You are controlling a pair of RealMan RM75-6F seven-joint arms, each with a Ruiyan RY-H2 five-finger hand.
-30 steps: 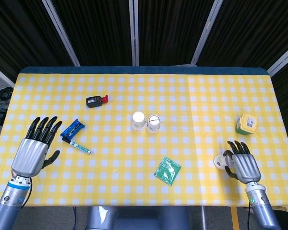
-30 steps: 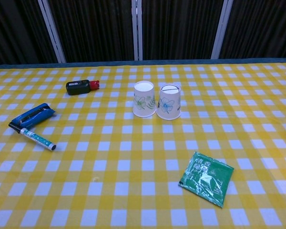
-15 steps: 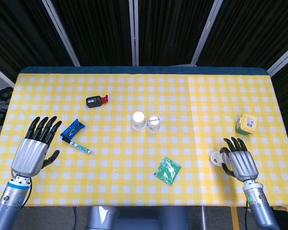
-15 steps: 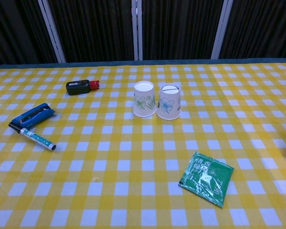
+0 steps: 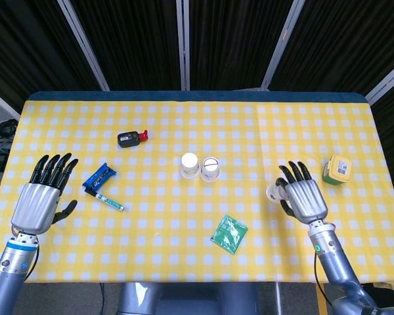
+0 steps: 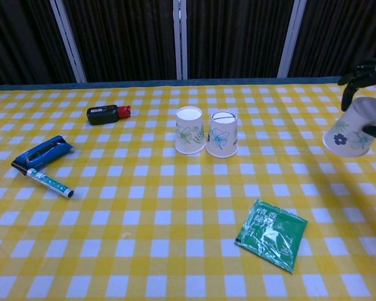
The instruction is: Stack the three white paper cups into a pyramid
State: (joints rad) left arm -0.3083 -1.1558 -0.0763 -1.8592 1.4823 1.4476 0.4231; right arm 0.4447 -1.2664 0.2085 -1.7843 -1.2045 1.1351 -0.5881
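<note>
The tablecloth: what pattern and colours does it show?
The tablecloth has yellow and white checks, clearest in the chest view.

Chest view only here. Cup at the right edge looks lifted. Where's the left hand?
Observer: Head view: left hand is open, holding nothing, left of the blue snack packet.
Operator: Anything right of the cup?
Observer: A yellow-green box sits further right, beyond the right hand.
Operator: Grip visible from above?
Observer: No. The cup's rim shows at the hand's thumb side; the back of the hand hides the rest.
</note>
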